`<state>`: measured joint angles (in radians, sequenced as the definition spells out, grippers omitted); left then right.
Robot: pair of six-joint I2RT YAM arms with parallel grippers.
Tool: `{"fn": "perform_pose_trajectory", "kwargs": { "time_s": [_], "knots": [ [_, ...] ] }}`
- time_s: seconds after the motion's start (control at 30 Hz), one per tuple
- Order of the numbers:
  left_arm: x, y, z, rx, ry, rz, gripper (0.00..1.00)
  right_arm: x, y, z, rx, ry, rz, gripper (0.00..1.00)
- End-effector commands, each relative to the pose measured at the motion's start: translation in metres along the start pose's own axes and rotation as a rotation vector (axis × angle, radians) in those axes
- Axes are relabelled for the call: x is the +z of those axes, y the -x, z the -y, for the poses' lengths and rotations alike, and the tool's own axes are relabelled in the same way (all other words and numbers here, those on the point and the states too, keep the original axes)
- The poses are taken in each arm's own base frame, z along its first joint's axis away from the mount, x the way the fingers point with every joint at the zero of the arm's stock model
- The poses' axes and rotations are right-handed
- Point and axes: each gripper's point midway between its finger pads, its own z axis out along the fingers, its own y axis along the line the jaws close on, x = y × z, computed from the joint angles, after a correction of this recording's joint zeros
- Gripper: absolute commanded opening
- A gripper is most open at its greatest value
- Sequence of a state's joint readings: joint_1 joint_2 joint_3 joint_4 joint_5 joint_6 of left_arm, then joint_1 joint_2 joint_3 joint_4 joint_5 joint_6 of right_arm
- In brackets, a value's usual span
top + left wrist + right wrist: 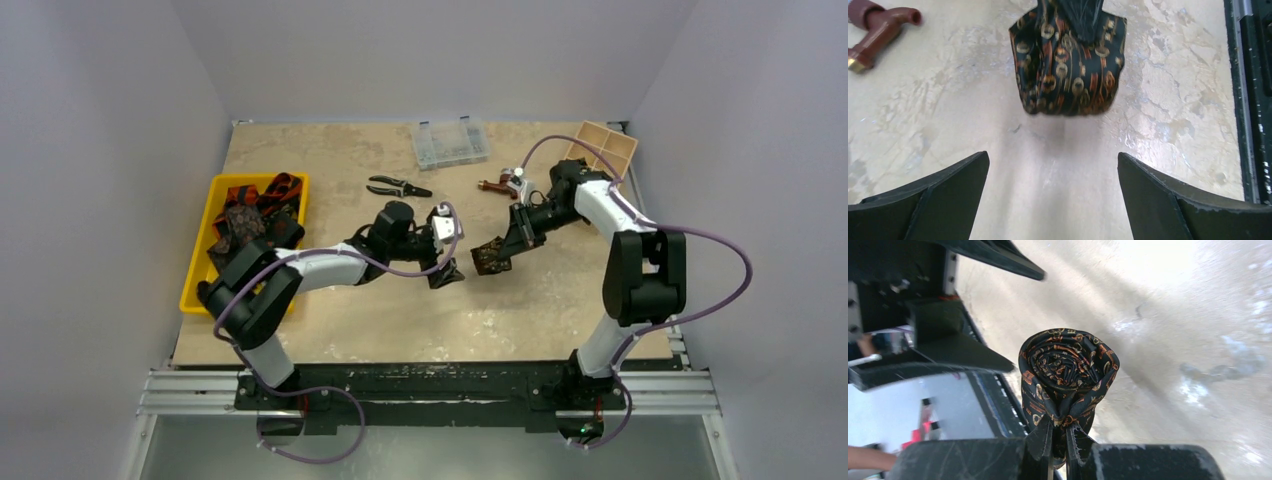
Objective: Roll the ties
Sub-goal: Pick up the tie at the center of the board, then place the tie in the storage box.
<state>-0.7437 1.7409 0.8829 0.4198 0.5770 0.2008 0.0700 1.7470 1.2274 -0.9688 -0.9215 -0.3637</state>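
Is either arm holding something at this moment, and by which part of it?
The right gripper holds a rolled tie; its jaws pinch the cloth at one side of the roll. The left gripper is open and holds nothing.

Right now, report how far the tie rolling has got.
Done: one tie is wound into a tight coil. In hand: the right jaws are shut on its upper edge, and the left jaws stand open facing it, empty. Left: the other ties lie heaped in the yellow bin, apparently unrolled.
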Motion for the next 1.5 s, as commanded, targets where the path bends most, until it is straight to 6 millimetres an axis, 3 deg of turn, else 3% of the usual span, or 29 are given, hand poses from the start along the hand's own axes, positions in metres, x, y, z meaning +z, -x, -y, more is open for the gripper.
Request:
{"fn": "perform_pose_trajectory", "kwargs": {
  "time_s": [0.0,0.1,0.3,0.53,0.7,0.77,0.97,1.27,1.47],
  "knots": [
    [-0.039,0.013,0.005,-0.028,-0.039,-0.010,1.00,-0.041,0.009,0.000,-0.191,-0.122,-0.009,0.00],
    [-0.058,0.013,0.008,-0.067,-0.092,-0.025,1.00,-0.061,0.011,0.004,-0.253,-0.179,-0.036,0.00],
    [-0.076,0.013,0.000,-0.194,-0.100,-0.051,1.00,-0.142,0.047,0.031,-0.330,-0.404,0.008,0.00],
    [-0.081,0.011,0.003,-0.243,-0.101,-0.063,1.00,-0.269,0.104,0.091,-0.408,-0.805,0.081,0.00],
    [-0.081,0.017,0.001,-0.237,-0.086,-0.036,1.00,-0.321,0.133,0.136,-0.452,-1.063,0.078,0.00],
    [-0.083,0.018,0.000,-0.235,-0.076,-0.035,1.00,-0.333,0.135,0.149,-0.469,-1.134,0.046,0.00],
    [-0.087,0.014,0.000,-0.248,-0.055,-0.039,1.00,-0.341,0.136,0.188,-0.509,-1.219,-0.069,0.00],
    [-0.089,0.005,-0.005,-0.282,-0.008,-0.065,1.00,-0.320,0.127,0.220,-0.585,-1.156,-0.198,0.00],
    [-0.094,0.005,-0.002,-0.301,0.000,-0.072,1.00,-0.304,0.126,0.228,-0.639,-1.117,-0.270,0.00]
  ]
}}
